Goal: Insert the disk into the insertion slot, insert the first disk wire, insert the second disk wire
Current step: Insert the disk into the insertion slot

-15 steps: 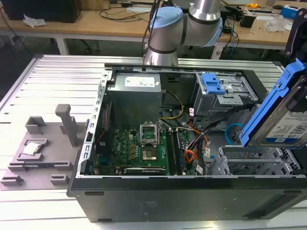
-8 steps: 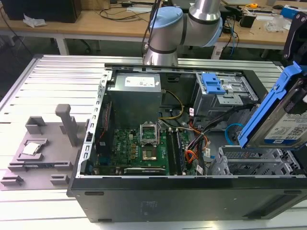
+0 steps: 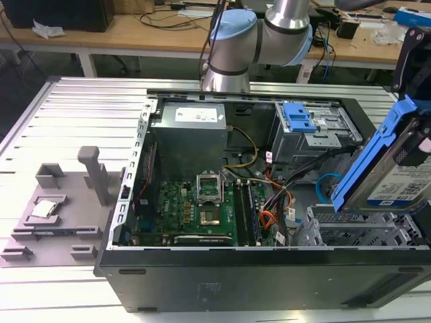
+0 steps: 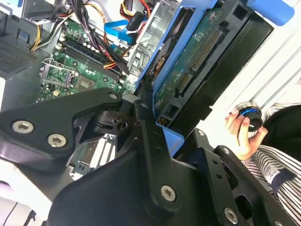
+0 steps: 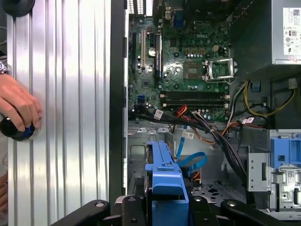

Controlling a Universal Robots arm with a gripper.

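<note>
My hand [image 5: 167, 203] is clamped on the disk [image 3: 396, 183], gripping it by the edges of its blue carrier. I hold it in the air at the exterior view's right, over the open computer case and clear of everything in it. The insertion slot [image 3: 353, 232] lies directly beneath and slightly toward the exterior view's left, apart from the disk. The disk's long axis is tilted, sloping down toward the cage's bays. By my judgement it is not yet square to the slot; that angle matters most here.

Both wires hang loose inside the case. The first disk wire [image 3: 270, 219] trails beside the motherboard, and the second disk wire [image 5: 194, 163] loops just behind the cage, near the disk's lower end. Neither is plugged into the disk.

The case lies on a ribbed metal surface [image 3: 81, 111], with a grey fixture [image 3: 54, 205] right beside it toward the exterior view's left. A person's hand [image 5: 16, 104] rests on a round black knob [image 5: 16, 131] on that surface. Cluttered workbenches stand behind.
</note>
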